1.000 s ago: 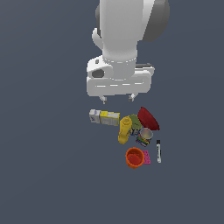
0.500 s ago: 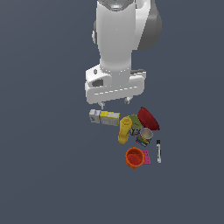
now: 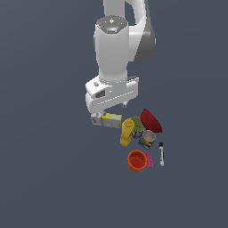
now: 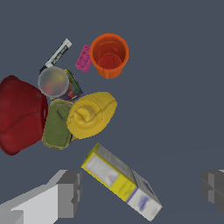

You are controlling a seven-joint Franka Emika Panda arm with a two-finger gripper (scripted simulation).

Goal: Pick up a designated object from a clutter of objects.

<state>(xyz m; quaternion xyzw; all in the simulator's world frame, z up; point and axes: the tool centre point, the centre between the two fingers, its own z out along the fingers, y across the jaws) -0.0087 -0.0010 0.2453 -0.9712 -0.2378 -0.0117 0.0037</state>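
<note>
While the gripper (image 4: 142, 188) hangs well above with jaws spread wide, the carton (image 4: 121, 181) lies flat below them, untouched, just beside the bottle (image 4: 90, 114) and pile.

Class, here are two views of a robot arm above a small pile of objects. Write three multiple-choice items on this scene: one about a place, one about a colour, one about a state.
1. In the exterior view, where does the carton lie?
A. at the pile's left end, under the hand
B. beside the marker
C. inside the bowl

2. What colour is the cup?
A. green
B. orange
C. white

3. What is the state of the hand?
A. shut on the carton
B. holding the yellow bottle
C. open, fingers above the carton

Answers: 1 A, the carton sits at the exterior view's left, just below the hand. 2 B, both views show it orange. 3 C, the wrist view shows the fingers wide apart with gaps to the carton.
</note>
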